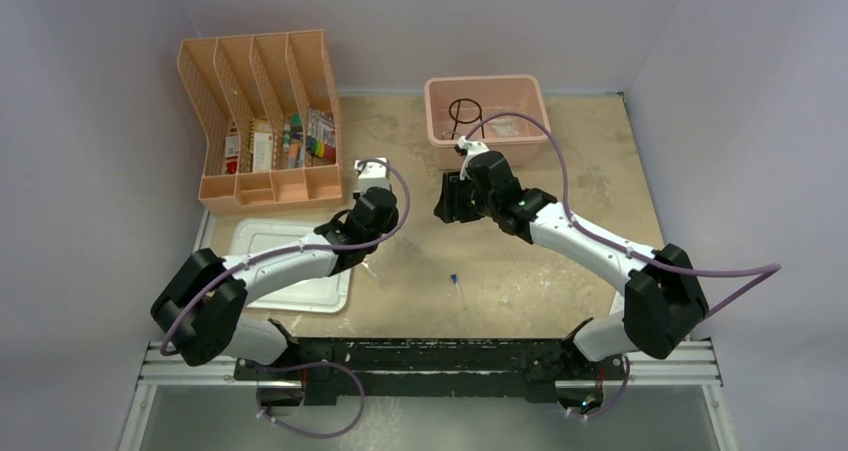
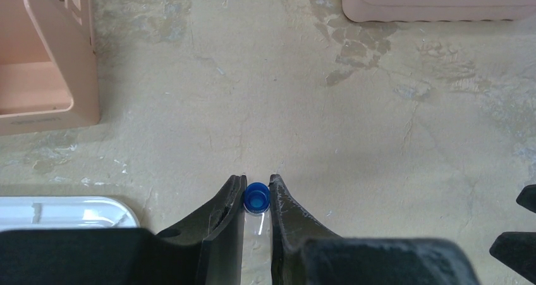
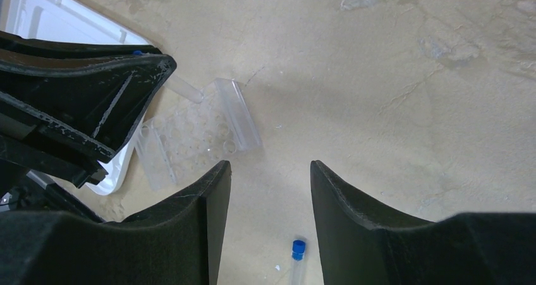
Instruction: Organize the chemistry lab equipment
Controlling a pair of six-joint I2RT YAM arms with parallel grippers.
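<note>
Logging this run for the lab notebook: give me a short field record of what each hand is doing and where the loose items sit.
left hand: closed on a blue-capped vial
right hand: open, empty, above the table
second vial: lying on the table, apart from both hands
clear plastic tray: on the table beside the white lid
pink bin: holds the black wire ring tripod

The blue-capped vial (image 2: 256, 200) has its clear body running off the bottom edge. The second vial (image 3: 297, 254) is likewise cropped at its lower end.
</note>
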